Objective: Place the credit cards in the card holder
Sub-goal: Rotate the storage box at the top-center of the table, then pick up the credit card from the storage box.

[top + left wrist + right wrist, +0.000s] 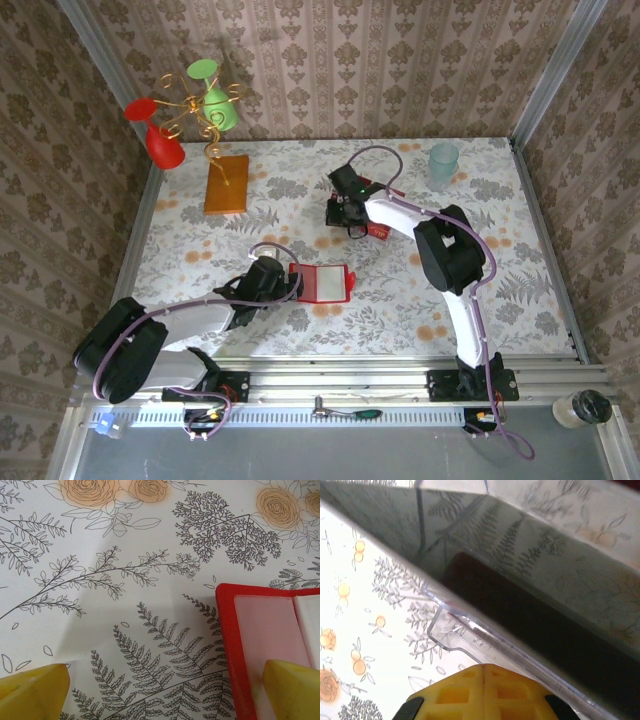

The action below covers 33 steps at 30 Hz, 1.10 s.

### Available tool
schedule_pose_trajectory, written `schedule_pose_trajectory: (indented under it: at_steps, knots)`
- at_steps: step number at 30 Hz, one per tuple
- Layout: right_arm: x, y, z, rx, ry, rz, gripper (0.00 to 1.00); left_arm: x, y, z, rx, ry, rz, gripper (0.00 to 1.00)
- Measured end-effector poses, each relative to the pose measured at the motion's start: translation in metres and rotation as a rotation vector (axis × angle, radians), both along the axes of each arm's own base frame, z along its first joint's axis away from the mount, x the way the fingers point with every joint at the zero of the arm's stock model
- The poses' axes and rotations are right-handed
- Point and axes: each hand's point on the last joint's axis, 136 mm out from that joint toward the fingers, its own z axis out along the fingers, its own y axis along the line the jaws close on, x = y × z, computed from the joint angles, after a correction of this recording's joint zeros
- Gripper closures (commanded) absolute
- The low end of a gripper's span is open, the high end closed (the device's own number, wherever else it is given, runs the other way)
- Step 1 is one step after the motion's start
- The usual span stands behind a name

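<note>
The card holder (322,283) lies open at the front middle of the table, red with a paler inside (270,630). My left gripper (292,283) is at its left edge and open. In the left wrist view my left gripper (162,695) straddles the holder's red border, with one yellow fingertip (292,690) over the pale inside and the other (32,692) over bare cloth. A small red stack, apparently the credit cards (378,230), lies partly under the right forearm. My right gripper (347,213) is shut, apparently on something thin. In the right wrist view my right gripper (485,667) has its tips against a clear plastic case (451,630).
An orange-brown slab (226,183) lies at the back left, in front of a wire stand with red and green cups (190,105). A translucent cup (443,163) stands at the back right. Patterned walls close in the table on three sides.
</note>
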Motion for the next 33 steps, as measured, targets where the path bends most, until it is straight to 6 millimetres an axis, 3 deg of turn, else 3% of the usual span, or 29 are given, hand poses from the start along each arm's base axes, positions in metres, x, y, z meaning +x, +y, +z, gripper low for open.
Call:
schedule_pose_trajectory:
  at_steps: [5, 10, 16, 19, 21, 24, 33]
  knots:
    - [0.005, 0.002, 0.009, 0.024, -0.009, 0.006, 0.93, 0.000, 0.000, 0.000, 0.001, 0.001, 0.000, 0.00]
    - [-0.013, 0.012, 0.015, 0.064, 0.017, 0.057, 0.89, 0.000, 0.000, 0.000, 0.001, 0.001, 0.000, 0.00]
    - [-0.041, 0.010, 0.057, 0.101, -0.026, 0.104, 0.80, -0.001, 0.002, 0.001, 0.001, -0.006, 0.004, 0.00]
    - [-0.045, 0.005, 0.082, 0.093, -0.079, 0.125, 0.67, 0.000, 0.002, 0.003, -0.003, -0.013, 0.005, 0.00]
    - [-0.045, -0.002, 0.093, 0.058, -0.113, 0.135, 0.56, 0.000, 0.002, 0.004, -0.005, -0.016, 0.006, 0.00]
    - [-0.047, -0.019, 0.095, -0.029, -0.127, 0.145, 0.49, 0.000, 0.003, 0.005, -0.005, -0.020, 0.009, 0.00]
    - [-0.048, -0.078, 0.077, -0.271, -0.079, 0.148, 0.51, -0.003, 0.007, 0.004, 0.004, -0.017, 0.012, 0.00]
